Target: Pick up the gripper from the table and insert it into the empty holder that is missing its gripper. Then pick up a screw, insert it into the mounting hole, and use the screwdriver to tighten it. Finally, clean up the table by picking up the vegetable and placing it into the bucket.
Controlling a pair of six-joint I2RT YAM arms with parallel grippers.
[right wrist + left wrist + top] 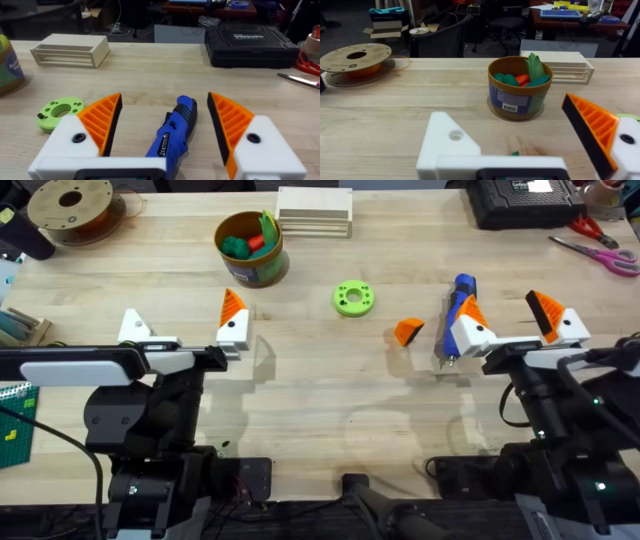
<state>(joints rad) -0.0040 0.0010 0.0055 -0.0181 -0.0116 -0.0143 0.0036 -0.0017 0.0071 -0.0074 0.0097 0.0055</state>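
on the table between my arms the orange gripper lies loose, so my left gripper, open, lacks a pad on one holder. my right gripper spreads open around the screwdriver. nothing is mounted or screwed; the bucket already holds vegetables.

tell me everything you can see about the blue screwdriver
The screwdriver is a blue pen-shaped tool in what looks like plastic, with a label along its body and a thin metal tip. It lies flat on the wooden table, right of the loose orange fingertip. In the right wrist view it sits between the open fingers of the right pincer, whose orange pads stand on either side without visibly touching it. The overhead view shows one finger overlapping its near end.
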